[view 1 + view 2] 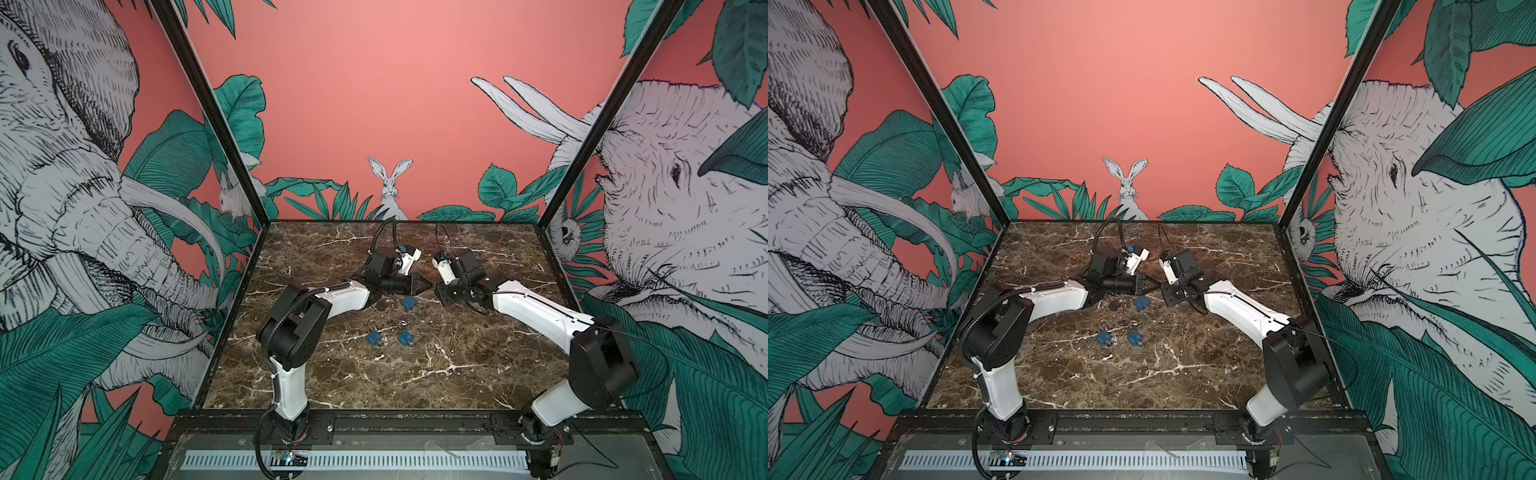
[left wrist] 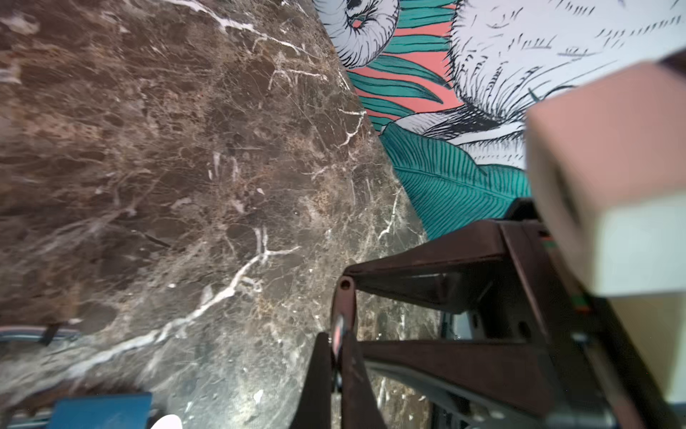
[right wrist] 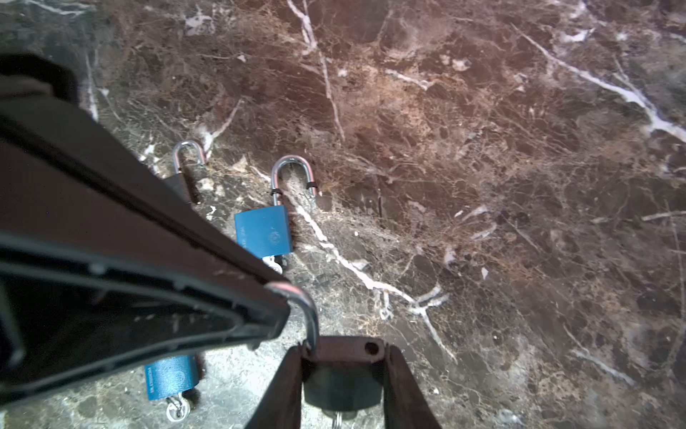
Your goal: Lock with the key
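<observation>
In both top views the left gripper (image 1: pixel 424 286) reaches from the left side to the middle of the frame, above the marble table (image 1: pixel 457 374). Lower in the frame, just left of centre, four locks lie loose on the table: a blue padlock (image 1: pixel 375 337), a small dark lock (image 1: pixel 381 305), a second blue padlock (image 1: pixel 406 339) and a third blue padlock (image 1: pixel 409 303). Right of the left gripper, tip to tip with it, is the right gripper (image 1: pixel 437 289).

In the left wrist view the left fingers (image 2: pixel 319 371), at the lower middle, are pressed together on the shackle (image 2: pixel 339 328), a thin bright strip between them.

In the right wrist view that shackle curves from the left gripper's tip down into one corner of the held padlock (image 3: pixel 341 375) at the bottom centre. The other socket (image 3: pixel 371 347) in its top stands empty. The right gripper clamps this dark body between its fingers (image 3: pixel 404 390), clear of the table. A small ring (image 3: pixel 336 419) shows under the body; the key itself cannot be made out
</observation>
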Action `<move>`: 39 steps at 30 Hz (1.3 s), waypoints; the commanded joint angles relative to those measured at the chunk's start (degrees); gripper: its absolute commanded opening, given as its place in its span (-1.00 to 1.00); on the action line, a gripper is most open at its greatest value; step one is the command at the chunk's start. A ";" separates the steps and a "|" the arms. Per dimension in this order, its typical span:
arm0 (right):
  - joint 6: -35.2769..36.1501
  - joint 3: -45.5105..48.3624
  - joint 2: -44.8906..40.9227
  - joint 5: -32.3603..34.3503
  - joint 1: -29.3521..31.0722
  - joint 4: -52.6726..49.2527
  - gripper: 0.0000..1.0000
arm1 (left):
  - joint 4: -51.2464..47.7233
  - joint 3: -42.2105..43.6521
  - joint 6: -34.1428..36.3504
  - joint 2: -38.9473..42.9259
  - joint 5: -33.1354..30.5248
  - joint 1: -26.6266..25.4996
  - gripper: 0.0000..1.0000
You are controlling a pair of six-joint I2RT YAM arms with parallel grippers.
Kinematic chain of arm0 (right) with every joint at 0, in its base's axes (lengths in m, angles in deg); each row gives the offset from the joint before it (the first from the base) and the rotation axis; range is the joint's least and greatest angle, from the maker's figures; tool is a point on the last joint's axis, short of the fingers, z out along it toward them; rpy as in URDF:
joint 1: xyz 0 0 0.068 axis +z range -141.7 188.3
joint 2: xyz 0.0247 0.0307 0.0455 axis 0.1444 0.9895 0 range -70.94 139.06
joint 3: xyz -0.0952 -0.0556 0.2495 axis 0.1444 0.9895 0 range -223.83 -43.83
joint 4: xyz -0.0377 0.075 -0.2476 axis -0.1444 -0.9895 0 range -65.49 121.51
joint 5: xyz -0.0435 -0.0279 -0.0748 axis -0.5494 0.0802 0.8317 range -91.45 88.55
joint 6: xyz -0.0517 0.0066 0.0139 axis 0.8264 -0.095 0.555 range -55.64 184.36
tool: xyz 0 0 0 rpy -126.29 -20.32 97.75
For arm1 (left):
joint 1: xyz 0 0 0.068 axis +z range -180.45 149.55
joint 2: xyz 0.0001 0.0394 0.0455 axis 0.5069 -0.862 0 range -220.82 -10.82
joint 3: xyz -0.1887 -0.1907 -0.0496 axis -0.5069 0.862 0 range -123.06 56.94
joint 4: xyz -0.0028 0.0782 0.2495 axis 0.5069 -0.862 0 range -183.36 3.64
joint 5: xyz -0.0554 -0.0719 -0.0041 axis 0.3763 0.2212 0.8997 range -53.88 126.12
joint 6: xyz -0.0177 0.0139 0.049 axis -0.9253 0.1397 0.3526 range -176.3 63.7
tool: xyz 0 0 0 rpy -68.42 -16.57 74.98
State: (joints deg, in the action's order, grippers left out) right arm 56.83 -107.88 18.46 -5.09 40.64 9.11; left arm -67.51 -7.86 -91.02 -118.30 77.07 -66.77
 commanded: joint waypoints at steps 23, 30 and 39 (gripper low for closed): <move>-2.84 0.29 -3.44 -4.25 1.06 2.30 -0.47 | 2.51 0.99 -1.15 2.23 -0.24 -0.38 -1.00; -3.79 2.72 -5.55 -4.62 1.06 4.18 -0.01 | 2.85 0.29 -2.67 2.99 -1.19 -0.34 -1.00; -4.46 8.10 -13.07 -3.91 1.01 6.03 0.19 | 0.70 -0.68 -5.58 6.80 -4.33 -0.36 -1.00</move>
State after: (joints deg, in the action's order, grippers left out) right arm 53.11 -101.48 8.13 -8.39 41.32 12.59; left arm -66.88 -7.66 -95.07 -116.73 74.07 -66.79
